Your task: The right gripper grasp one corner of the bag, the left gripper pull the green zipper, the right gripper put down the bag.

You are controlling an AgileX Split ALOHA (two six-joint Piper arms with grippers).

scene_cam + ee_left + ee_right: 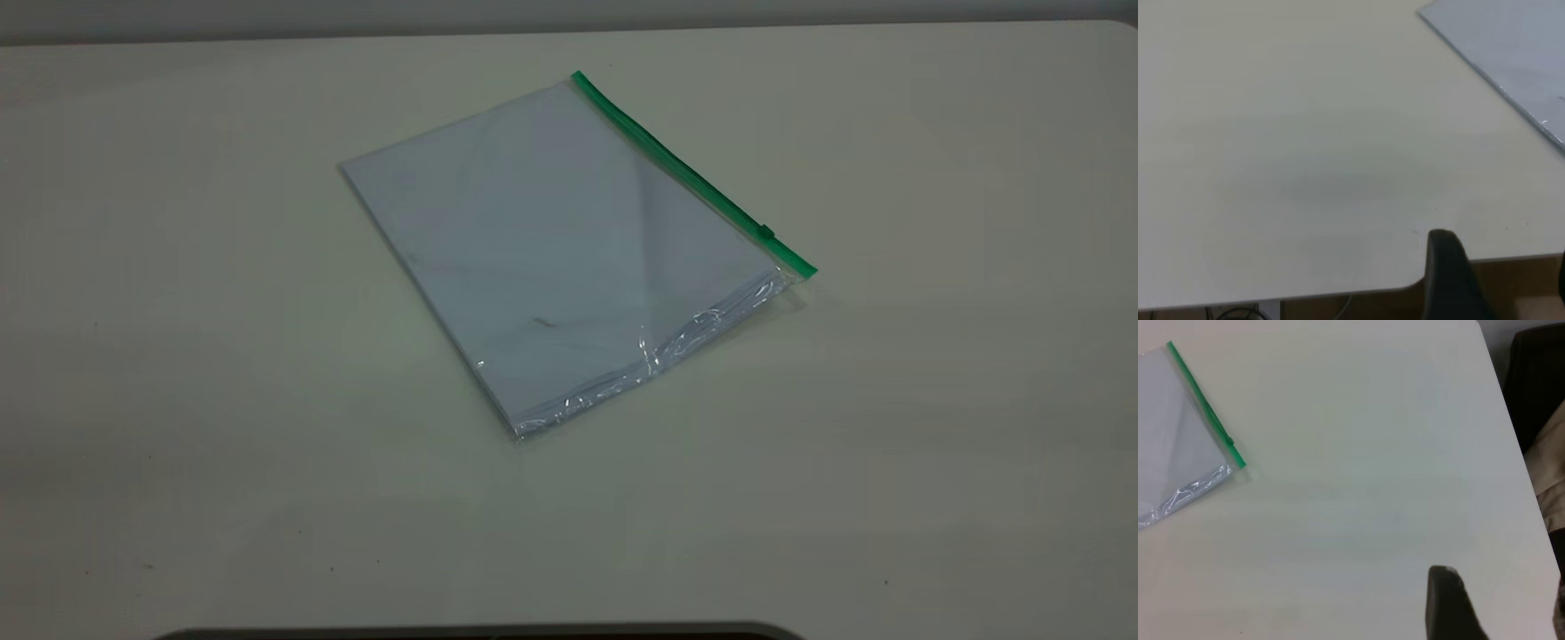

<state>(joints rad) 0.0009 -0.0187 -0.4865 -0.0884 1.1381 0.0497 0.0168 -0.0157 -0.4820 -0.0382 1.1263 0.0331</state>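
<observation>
Since the flat clear plastic bag (569,249) looks thin, limp and slippery, pinch its crinkly four-o'clock corner (794,277) beside the green zipper (689,173); both grippers are part open.

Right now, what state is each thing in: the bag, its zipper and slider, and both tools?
bag: lying flat on the table, white sheets inside, untouched.
green zipper: slider tab sits near the crinkly corner.
left tool: off the bag, holding nothing.
right tool: off the bag, holding nothing.
</observation>
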